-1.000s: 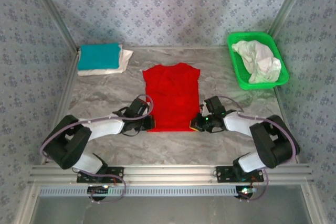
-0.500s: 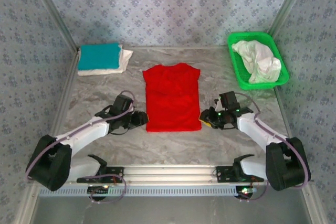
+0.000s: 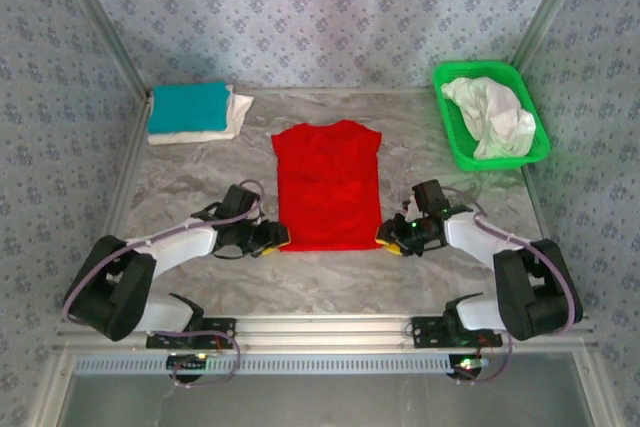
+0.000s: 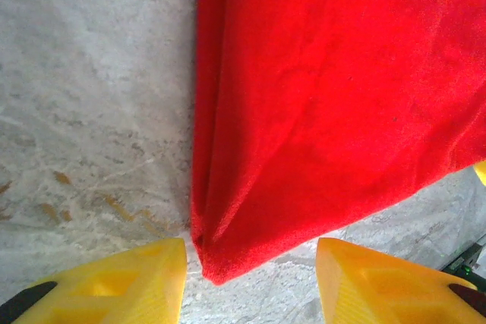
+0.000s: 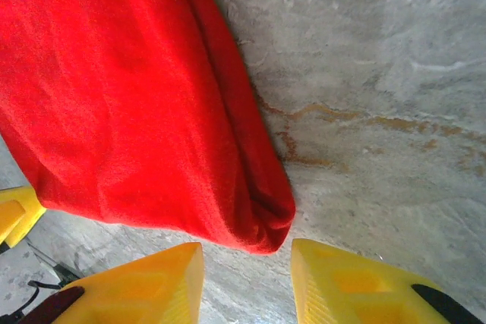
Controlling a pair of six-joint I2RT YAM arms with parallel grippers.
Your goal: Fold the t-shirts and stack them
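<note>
At the centre of the counter [image 3: 330,272]: red t-shirt [image 3: 328,187] lies flat, sides folded in to a narrow panel, collar toward the far wall, hem toward the arm bases.

Left gripper [image 3: 275,238]: low over the counter at the near left corner of the hem. Wrist view: yellow fingers [image 4: 137,278] stand apart, the shirt corner lying between them, a gap visible on each side. Grasping nothing.

Right gripper [image 3: 388,237]: at the near right corner of the hem, mirroring the left. Wrist view: fingers [image 5: 152,282] parted, the rounded folded corner of the cloth sitting between them. Whether the cloth brushes the left-hand finger there cannot be told. No clench on the cloth.

Far left corner of the counter: teal t-shirt [image 3: 188,105], folded, rests on top of a folded white t-shirt [image 3: 228,125].

Far right corner: green basket [image 3: 452,132] holds crumpled white cloth [image 3: 490,117].
</note>
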